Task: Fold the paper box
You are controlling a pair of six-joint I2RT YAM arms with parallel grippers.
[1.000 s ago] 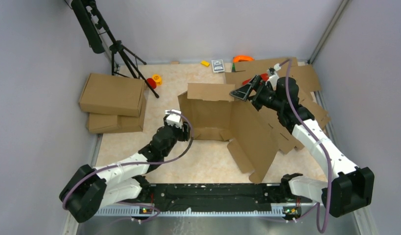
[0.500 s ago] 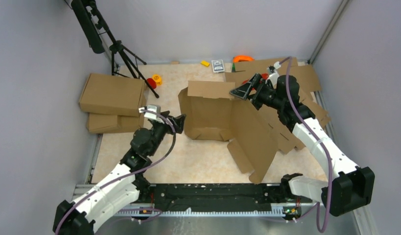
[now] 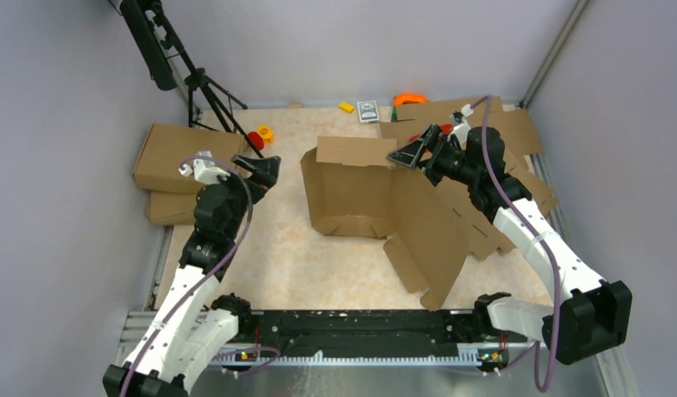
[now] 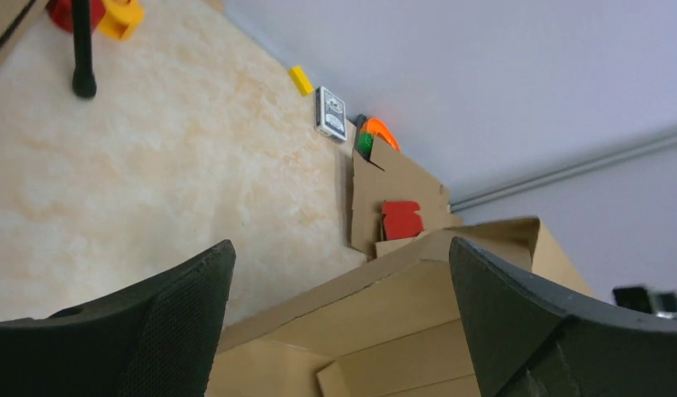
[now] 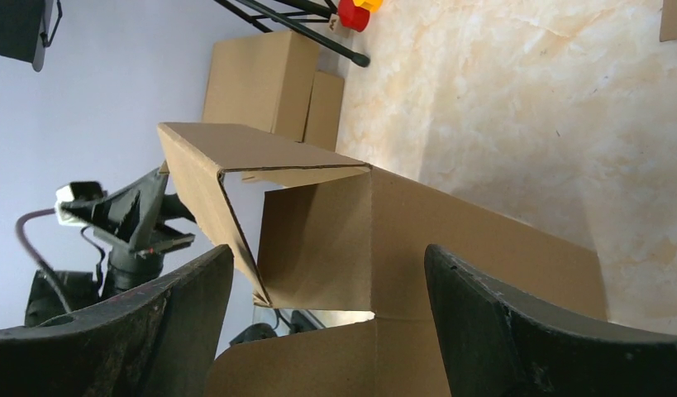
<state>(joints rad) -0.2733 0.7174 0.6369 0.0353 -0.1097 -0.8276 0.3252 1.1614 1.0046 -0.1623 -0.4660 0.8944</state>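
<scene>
paper box [image 3: 358, 197]: stands half-folded just past the middle of the table [image 3: 318, 269], toward 12 o'clock; back wall and left side wall upright, a flap bent over along the top, one large panel slanting down toward 5 o'clock, its lower edge near the arm bases
left gripper [image 3: 266, 169]: at 9 o'clock of the paper box and apart from it, raised above the table; claw spread wide with nothing in it; from the wrist both fingers [image 4: 182, 318] frame the box's top edge farther off
right gripper [image 3: 407, 155]: at the upper corner of the paper box, toward 1 o'clock; claw wide, fingers [image 5: 492, 322] well apart, cardboard panels lying beyond them and not clamped; whether a tip touches the top flap cannot be told
folded boxes [image 3: 190, 161]: stacked at 10 o'clock by the left wall
flat sheets [image 3: 517, 136]: heaped at 2 o'clock, partly under the right arm
tripod [image 3: 204, 87]: at 11 o'clock, one foot beside the red and yellow pieces [image 3: 260, 136]
far edge, 12 o'clock: yellow block [image 3: 346, 107], card pack [image 3: 368, 111], orange piece [image 3: 409, 99]
</scene>
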